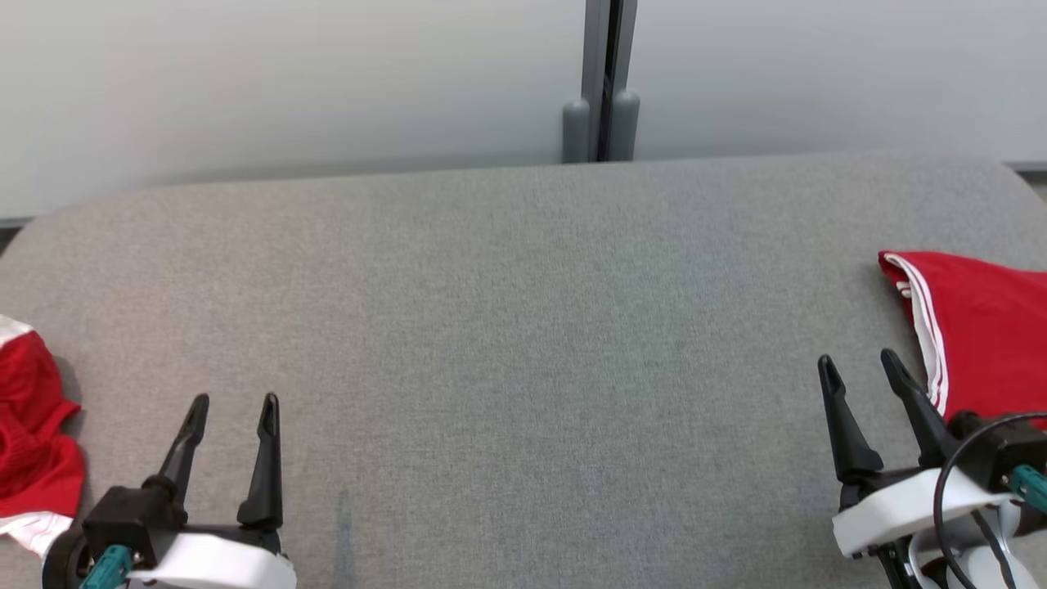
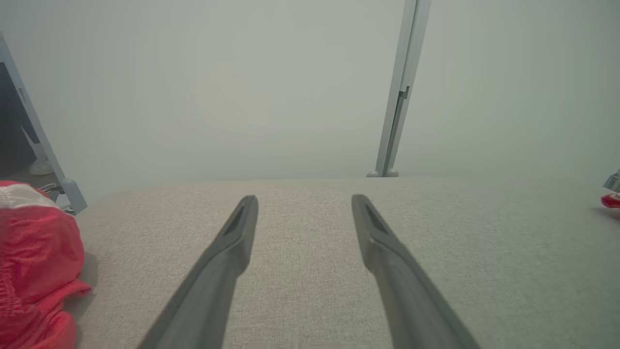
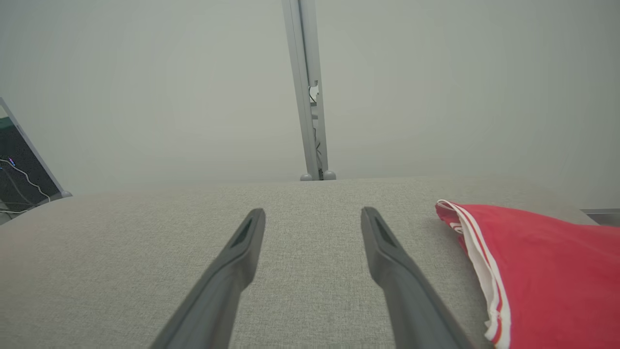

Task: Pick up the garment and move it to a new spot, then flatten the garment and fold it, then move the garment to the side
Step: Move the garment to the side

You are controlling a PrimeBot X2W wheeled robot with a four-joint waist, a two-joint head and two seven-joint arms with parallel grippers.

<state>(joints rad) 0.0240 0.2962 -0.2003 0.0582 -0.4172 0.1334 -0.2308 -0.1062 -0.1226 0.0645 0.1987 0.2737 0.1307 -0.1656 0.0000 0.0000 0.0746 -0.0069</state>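
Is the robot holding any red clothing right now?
No, the left gripper and right gripper both stand open and empty over the grey surface.

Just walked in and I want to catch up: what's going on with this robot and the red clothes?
Nothing is being handled right now. The robot's left pincer and right pincer are both open and empty, poised over a grey padded surface. A crumpled red garment with white patches lies at the surface's left edge, beside the left pincer. A flatter red garment with white striped trim lies at the right edge, close to the right pincer. Neither garment is gripped.
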